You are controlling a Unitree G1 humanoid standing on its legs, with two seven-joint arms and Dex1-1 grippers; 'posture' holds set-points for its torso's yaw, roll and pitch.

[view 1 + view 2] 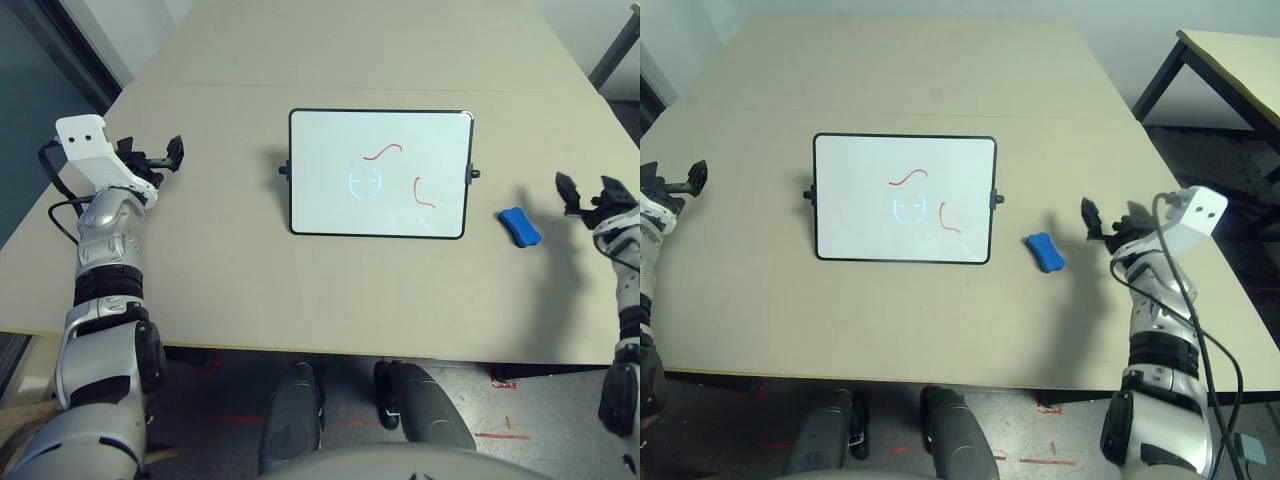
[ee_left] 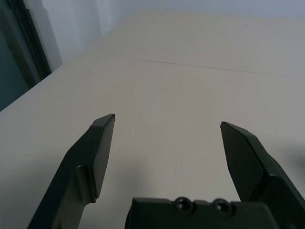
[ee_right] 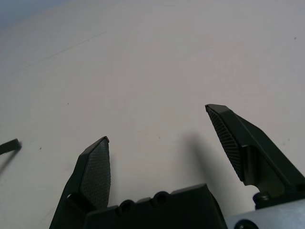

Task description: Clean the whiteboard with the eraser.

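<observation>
The whiteboard (image 1: 378,173) stands in the middle of the table, white with a thin black frame and small black knobs on its short sides. Two red marker strokes (image 1: 383,152) and a faint bluish glare mark its centre. The blue eraser (image 1: 519,227) lies on the table just right of the board. My right gripper (image 1: 1108,222) hovers open a short way right of the eraser, nothing between its fingers (image 3: 95,169). My left gripper (image 1: 163,154) stands open at the table's left side, well away from the board, its fingers (image 2: 97,148) empty.
The beige table (image 1: 220,270) has a seam running across behind the board. A second table (image 1: 1240,60) stands off to the right. The floor below the front edge carries red tape marks (image 1: 505,433).
</observation>
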